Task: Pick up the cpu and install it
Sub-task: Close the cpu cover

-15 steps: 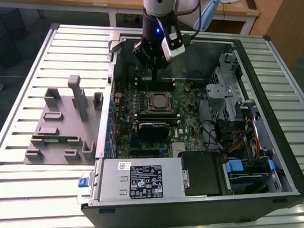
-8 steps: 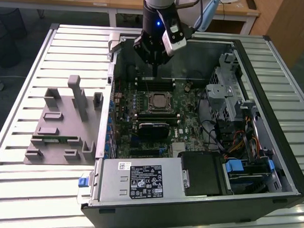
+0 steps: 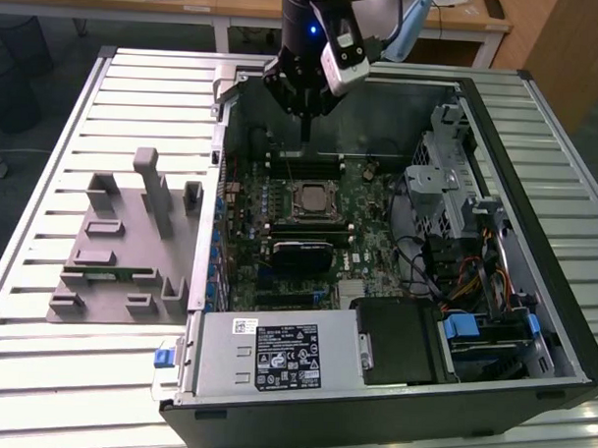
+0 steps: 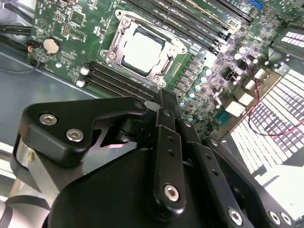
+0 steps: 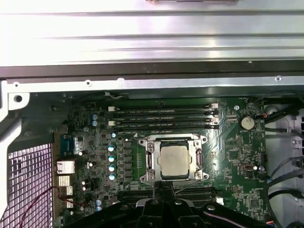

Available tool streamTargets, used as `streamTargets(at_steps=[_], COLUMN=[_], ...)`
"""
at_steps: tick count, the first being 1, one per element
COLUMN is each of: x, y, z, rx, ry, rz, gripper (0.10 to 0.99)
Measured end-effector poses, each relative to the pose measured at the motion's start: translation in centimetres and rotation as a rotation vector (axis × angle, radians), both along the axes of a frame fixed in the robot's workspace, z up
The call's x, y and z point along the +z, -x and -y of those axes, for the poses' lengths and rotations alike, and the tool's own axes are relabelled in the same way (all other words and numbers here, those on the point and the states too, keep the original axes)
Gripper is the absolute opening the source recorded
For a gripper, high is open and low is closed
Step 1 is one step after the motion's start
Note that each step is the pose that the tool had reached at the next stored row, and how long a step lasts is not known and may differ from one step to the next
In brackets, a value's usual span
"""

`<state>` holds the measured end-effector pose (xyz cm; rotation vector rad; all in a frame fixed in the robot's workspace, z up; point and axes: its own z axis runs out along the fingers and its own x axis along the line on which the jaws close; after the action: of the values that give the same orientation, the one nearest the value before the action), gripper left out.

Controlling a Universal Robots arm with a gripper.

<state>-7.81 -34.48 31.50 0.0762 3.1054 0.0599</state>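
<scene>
I see the cpu (image 5: 173, 160) seated flat in its socket frame (image 5: 150, 160) on the motherboard (image 5: 228, 142), inside the open computer case (image 3: 490, 388) on the counter (image 3: 38, 372). My tool (image 3: 305, 134) hangs just beside the socket, above the memory slots (image 3: 303, 168), fingers pressed together, gripping nothing.

Arm (image 3: 311, 13): chopped off by the frame edge at 12 o'clock in the exterior view, and we get just the wrist end.
Gripper (image 4: 164, 97): its black linkages crowd the second wrist view, blocking a big share of the motherboard (image 4: 71, 28).
Memory slots (image 5: 192, 192): in the first wrist view, this pair runs under the gripper body, middle lost.
Computer case (image 3: 272, 425): at 6 o'clock in the exterior view, bottom edge clipped.
Power supply label (image 3: 287, 354): print too small to tell.
Cables (image 3: 464, 284): at 3 o'clock, ends tucked under metal.
</scene>
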Motion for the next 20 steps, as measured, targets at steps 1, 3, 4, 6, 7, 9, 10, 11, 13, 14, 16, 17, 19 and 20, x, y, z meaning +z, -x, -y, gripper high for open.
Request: streamTargets(at_steps=[1,3,4,6,7,9,10,11,13,14,16,17,19,20], x=[0.19,0.19,0.14,0.14,0.08,0.08,0.07,0.07,0.03,0.0,-0.09,-0.15,-0.3,-0.34], y=[0.0,0.0,0.0,0.0,0.0,0.0,0.0,0.0,0.0,0.0,0.0,0.0,0.0,-0.01], z=[0.0,0.0,0.0,0.0,0.0,0.0,0.0,0.0,0.0,0.0,0.0,0.0,0.0,0.0], rx=[0.0,0.0,0.0,0.0,0.0,0.0,0.0,0.0,0.0,0.0,0.0,0.0,0.0,0.0], ry=[0.0,0.0,0.0,0.0,0.0,0.0,0.0,0.0,0.0,0.0,0.0,0.0,0.0,0.0], rz=[0.0002,0.0004,0.0004,0.0001,0.0003,0.0003,0.0003,0.0003,0.0003,0.0004,0.0003,0.0003,0.0003,0.0002], gripper=[0.106,0.106,0.106,0.106,0.106,0.106,0.106,0.106,0.106,0.106,0.106,0.106,0.106,0.106])
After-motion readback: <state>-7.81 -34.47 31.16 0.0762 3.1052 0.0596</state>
